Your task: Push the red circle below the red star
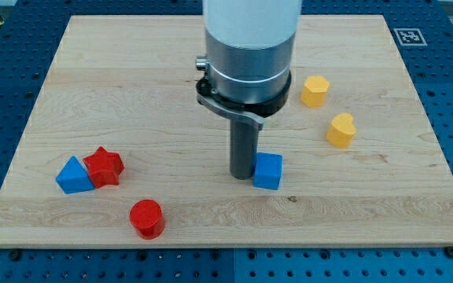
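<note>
The red circle (146,218) stands near the board's bottom edge, left of centre. The red star (104,166) sits above and to the left of it, touching a blue triangle (74,175) on its left. My tip (242,174) rests on the board near the centre, right against the left side of a blue cube (267,170). The tip is well to the right of the red circle and a little above it.
A yellow hexagon (314,90) and a yellow heart-shaped block (340,130) sit at the upper right. The wooden board (132,79) lies on a blue perforated table. The arm's wide body hangs over the board's top centre.
</note>
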Robot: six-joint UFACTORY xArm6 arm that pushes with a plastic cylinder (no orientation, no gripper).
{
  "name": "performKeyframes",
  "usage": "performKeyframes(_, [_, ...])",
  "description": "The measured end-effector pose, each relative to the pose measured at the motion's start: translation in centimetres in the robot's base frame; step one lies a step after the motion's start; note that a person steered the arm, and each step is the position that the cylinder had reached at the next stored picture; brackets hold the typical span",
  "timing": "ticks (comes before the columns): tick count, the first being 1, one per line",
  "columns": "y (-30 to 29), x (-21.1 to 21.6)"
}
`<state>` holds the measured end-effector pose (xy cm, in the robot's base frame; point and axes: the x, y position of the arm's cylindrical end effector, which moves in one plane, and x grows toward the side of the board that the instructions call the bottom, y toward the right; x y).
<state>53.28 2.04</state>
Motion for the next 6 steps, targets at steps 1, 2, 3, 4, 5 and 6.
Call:
performKeyframes(1, [0.3,0.0])
performKeyframes(2, [-2.2,3.5])
performKeyframes(3, [-4.0,8.5])
performKeyframes(4, [-4.2,8.6])
performKeyframes(5, [-4.8,8.6])
performKeyframes(6, [-8.0,8.5])
